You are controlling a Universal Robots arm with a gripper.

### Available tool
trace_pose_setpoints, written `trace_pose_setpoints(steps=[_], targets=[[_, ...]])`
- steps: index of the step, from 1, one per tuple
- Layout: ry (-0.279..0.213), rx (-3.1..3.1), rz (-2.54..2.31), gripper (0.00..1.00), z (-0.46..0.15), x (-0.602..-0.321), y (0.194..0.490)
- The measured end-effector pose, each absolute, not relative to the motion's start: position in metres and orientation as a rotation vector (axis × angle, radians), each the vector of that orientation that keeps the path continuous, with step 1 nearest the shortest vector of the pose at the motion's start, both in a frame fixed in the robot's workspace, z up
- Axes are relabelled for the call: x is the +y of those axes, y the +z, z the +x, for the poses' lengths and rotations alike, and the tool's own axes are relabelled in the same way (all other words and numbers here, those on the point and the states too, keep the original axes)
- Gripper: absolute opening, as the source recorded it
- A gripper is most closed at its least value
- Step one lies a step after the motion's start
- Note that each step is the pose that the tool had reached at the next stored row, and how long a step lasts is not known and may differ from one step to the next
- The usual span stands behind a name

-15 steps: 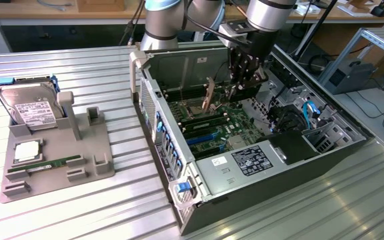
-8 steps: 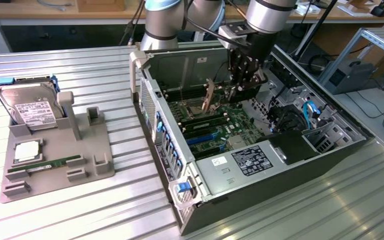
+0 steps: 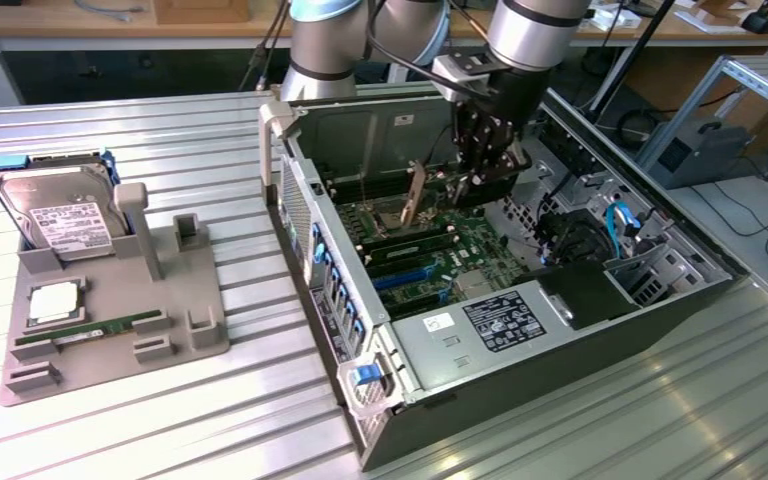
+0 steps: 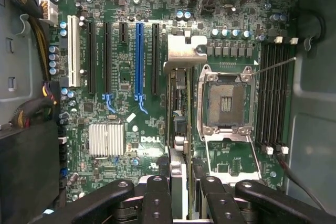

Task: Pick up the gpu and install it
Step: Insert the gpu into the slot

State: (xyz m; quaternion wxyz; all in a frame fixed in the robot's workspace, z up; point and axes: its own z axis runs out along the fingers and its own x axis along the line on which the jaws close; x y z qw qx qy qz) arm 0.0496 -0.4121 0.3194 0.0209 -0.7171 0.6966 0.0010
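Note:
The gpu (image 4: 177, 108) is a thin dark card seen edge-on, with its silvery bracket (image 4: 184, 51) at the far end. My gripper (image 4: 181, 182) is shut on it, one black finger (image 4: 157, 192) on each side. In the exterior view my gripper (image 3: 480, 180) reaches down into the open computer case (image 3: 357, 330), and the gpu (image 3: 418, 200) hangs upright just above the green motherboard (image 3: 424, 255). In the wrist view the card lies over the board between a black slot (image 4: 155, 59) and the CPU socket (image 4: 226, 98), beside the blue slot (image 4: 139, 61).
A grey holder tray (image 3: 117, 330) on the exterior view's left carries a silver hard drive (image 3: 57, 215), a processor chip (image 3: 53, 300) and a green memory stick (image 3: 91, 330). Inside the case are a labelled metal box (image 3: 491, 320), drive bays and cables (image 3: 624, 225).

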Motion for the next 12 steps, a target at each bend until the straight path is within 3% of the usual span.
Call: trace_pose_setpoints(steps=[12], targets=[[0.003,2.16,-2.223,0.27,0.036,-0.412,0.316]])
